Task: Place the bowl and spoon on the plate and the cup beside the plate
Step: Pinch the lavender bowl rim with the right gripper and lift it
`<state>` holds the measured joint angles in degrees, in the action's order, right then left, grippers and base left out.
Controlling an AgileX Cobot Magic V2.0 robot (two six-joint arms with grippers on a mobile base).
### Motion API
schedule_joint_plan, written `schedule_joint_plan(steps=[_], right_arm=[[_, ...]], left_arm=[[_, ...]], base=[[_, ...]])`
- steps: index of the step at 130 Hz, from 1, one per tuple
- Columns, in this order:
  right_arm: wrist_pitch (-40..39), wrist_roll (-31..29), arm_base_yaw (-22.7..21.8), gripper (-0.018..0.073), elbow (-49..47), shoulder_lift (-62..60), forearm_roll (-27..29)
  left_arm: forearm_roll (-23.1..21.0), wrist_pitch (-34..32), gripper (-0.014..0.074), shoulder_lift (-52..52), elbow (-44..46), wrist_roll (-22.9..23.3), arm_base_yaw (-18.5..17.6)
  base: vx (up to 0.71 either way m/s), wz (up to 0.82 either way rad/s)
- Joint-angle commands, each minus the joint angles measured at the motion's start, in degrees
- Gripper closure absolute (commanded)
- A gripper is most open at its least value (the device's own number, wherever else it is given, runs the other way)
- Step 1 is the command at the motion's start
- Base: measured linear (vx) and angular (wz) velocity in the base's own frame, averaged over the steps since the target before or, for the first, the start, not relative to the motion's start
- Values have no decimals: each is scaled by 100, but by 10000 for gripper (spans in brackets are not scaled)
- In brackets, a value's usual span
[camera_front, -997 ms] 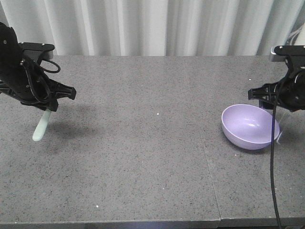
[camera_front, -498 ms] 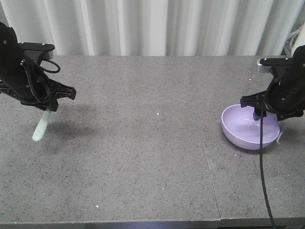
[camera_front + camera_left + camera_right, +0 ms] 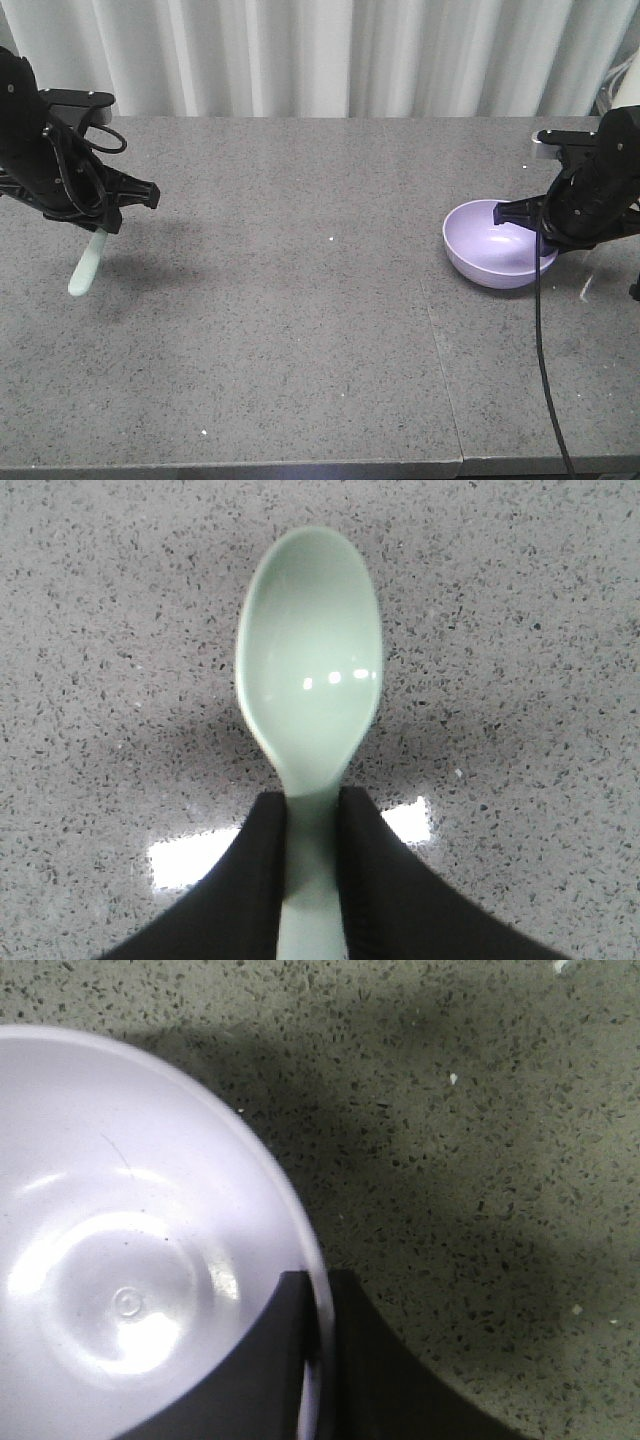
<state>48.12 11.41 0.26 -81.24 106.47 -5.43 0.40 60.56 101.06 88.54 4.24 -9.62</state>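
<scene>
My left gripper [image 3: 103,225] is shut on the handle of the pale mint-green spoon [image 3: 86,265], whose scoop hangs down toward the table at the far left. In the left wrist view the black fingers [image 3: 262,880] pinch the spoon [image 3: 310,670] just below its scoop. At the right, my right gripper [image 3: 541,232] is shut on the rim of the lavender bowl [image 3: 490,258]. The right wrist view has one finger [image 3: 255,1375] inside the bowl [image 3: 120,1260] and one outside its wall. The plate and the cup are out of view.
The grey speckled table [image 3: 300,300] has a seam [image 3: 435,330] running front to back, right of centre. White curtains [image 3: 330,55] hang behind the far edge. A black cable [image 3: 545,380] dangles from the right arm across the table's front right.
The right gripper came down onto the bowl's rim, shut on it and shifted the bowl leftward. The left arm with the spoon has stayed still.
</scene>
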Motion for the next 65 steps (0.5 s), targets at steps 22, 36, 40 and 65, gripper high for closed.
schedule_joint_plan(steps=[22,36,40,65], right_arm=[[-214,-37,-34,564,-134,-662,-128],[-204,-37,-34,564,-134,-891,-105],[-179,-43,-34,563,-134,-983,-105],[-121,-49,-34,564,-134,-1454,-111]], left_arm=[[-40,-210,604,-290,133,5,-40],[-40,-210,604,-290,133,5,-40],[-40,-210,604,-290,133,5,-40],[-40,-210,604,-290,133,5,-40]], base=[[0,0],[0,0],[0,0],[0,0]])
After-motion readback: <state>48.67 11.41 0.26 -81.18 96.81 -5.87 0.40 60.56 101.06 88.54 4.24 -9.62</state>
